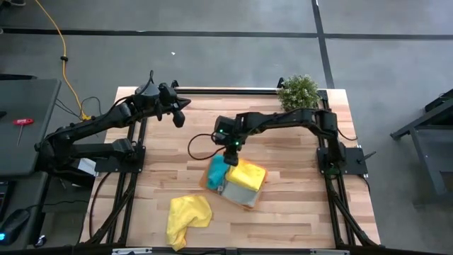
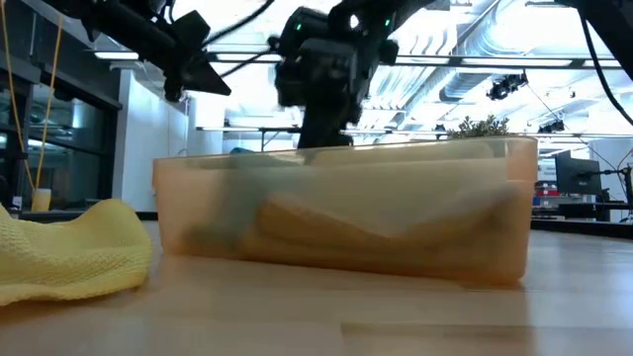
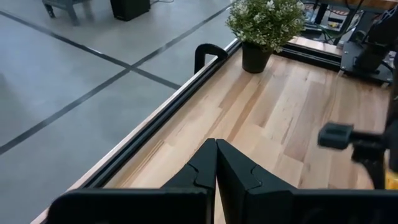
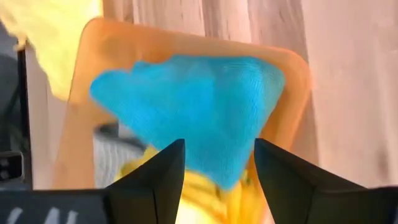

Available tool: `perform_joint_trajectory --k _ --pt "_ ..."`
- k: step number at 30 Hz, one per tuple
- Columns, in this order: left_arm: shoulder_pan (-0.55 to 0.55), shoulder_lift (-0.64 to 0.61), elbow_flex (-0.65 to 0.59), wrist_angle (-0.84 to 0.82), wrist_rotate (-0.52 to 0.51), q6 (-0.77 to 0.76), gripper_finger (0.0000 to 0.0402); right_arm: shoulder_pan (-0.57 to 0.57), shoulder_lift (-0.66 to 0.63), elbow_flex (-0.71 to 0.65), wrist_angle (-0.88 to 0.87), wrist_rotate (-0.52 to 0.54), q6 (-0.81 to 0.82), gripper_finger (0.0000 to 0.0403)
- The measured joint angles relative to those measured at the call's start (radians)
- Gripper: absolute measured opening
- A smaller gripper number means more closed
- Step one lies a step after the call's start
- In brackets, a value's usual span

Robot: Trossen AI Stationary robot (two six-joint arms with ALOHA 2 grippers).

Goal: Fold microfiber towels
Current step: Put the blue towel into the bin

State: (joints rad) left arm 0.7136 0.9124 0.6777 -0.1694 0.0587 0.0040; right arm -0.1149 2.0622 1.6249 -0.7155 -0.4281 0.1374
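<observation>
An orange tray (image 1: 253,202) near the table's middle holds a teal towel (image 4: 199,112), which lies beside a folded yellow towel (image 1: 248,173) and a grey one (image 1: 237,191). My right gripper (image 4: 217,162) hangs open just above the teal towel, its fingers clear of the cloth. In the low view it (image 2: 321,133) stands above the tray's rim (image 2: 346,158). A second yellow towel (image 1: 187,216) lies crumpled on the table near the front edge. My left gripper (image 3: 216,149) is shut and empty, raised over the far left of the table (image 1: 181,117).
A small potted plant (image 1: 299,91) stands at the table's far edge, right of centre. Black rails run along the table's far edge (image 3: 161,106) and sides. Bare wood lies between the tray and the left arm (image 1: 163,163).
</observation>
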Motion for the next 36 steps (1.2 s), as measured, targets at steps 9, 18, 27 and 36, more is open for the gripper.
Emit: perform_joint_trajectory --k 9,18,27,36 --pt "0.000 0.002 0.000 0.000 -0.038 0.000 0.0000 0.005 -0.103 -0.014 -0.111 0.081 -0.214 0.0182" --pt "-0.001 0.049 0.000 -0.006 -0.041 -0.037 0.0000 0.042 -0.104 -0.105 0.113 0.055 -0.352 0.0019" --pt "0.000 0.099 0.000 0.001 -0.020 0.002 0.0000 0.112 -0.029 -0.111 0.230 0.055 -0.351 0.0004" --pt "-0.001 0.103 0.000 0.002 0.008 0.058 0.0000 0.141 0.040 -0.107 0.226 0.137 -0.162 0.0002"
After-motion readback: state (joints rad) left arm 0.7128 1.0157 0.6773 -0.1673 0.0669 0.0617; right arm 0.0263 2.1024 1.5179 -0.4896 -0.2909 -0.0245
